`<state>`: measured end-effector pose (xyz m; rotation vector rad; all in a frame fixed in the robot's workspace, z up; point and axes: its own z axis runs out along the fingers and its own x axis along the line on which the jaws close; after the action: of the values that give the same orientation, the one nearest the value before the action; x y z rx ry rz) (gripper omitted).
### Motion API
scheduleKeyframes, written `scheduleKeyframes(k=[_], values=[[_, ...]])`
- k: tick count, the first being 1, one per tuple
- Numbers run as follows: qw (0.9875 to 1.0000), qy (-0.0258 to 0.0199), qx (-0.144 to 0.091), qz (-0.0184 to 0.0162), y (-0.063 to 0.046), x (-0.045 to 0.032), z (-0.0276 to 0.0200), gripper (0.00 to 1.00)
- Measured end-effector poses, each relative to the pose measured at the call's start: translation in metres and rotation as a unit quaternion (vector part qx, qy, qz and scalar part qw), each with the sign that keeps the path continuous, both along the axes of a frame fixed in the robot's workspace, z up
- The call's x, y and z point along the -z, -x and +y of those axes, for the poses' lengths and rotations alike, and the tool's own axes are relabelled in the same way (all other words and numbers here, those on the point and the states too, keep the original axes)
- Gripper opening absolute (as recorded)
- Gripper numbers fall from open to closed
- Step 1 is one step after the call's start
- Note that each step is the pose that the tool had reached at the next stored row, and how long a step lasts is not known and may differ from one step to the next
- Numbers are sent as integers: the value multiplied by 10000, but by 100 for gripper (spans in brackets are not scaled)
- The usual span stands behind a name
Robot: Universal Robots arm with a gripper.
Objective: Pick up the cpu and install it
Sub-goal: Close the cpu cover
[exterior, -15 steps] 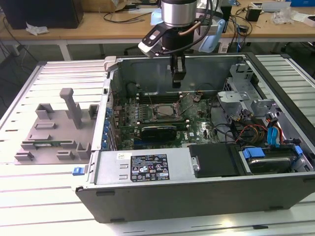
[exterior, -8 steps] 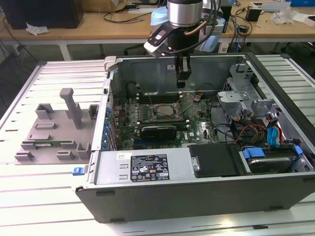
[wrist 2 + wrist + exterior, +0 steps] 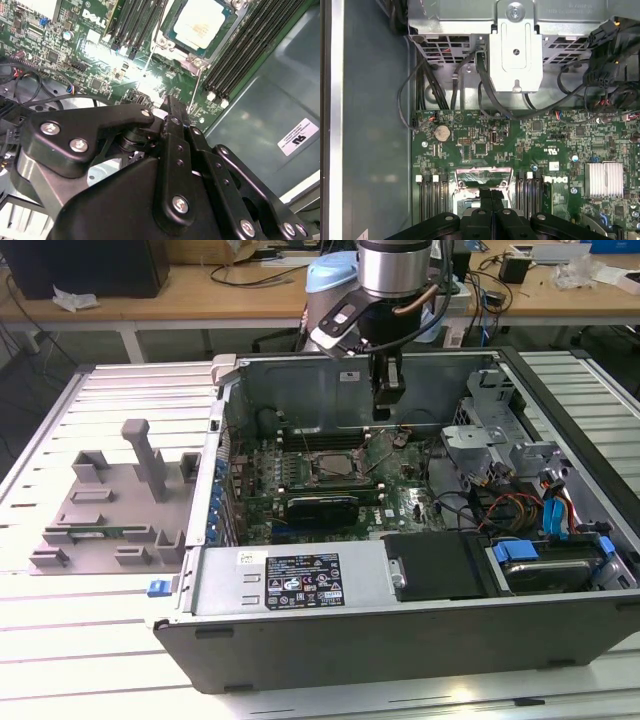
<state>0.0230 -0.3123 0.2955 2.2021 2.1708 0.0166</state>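
Observation:
The cpu (image 3: pixel 202 22) is a silver square with a thin green rim. It lies flat inside the metal-framed socket (image 3: pixel 335 462) on the motherboard of the open computer case. My gripper (image 3: pixel 381 415) hangs above the board, just to the exterior view's right of the socket and clear of the cpu. Its black fingers (image 3: pixel 492 192) are pressed together with nothing between them, and their tips (image 3: pixel 170 102) point down at the board beside the socket's thin lever (image 3: pixel 196 82).
Memory slots (image 3: pixel 250 45) flank the socket. A silver heatsink (image 3: pixel 605 179) and a coin battery (image 3: pixel 441 132) sit on the board. A metal drive cage (image 3: pixel 480 430) and cables (image 3: pixel 500 505) crowd the exterior view's right. A grey fixture tray (image 3: pixel 110 500) lies outside the case.

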Motion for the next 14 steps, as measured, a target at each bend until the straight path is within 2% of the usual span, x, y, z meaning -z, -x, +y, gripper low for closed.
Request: scheduleKeyframes(k=[9, 14], values=[[10000, 0, -1, 1, -155, 57, 0, 11], [10000, 0, -1, 1, -220, 127, 0, 11]])
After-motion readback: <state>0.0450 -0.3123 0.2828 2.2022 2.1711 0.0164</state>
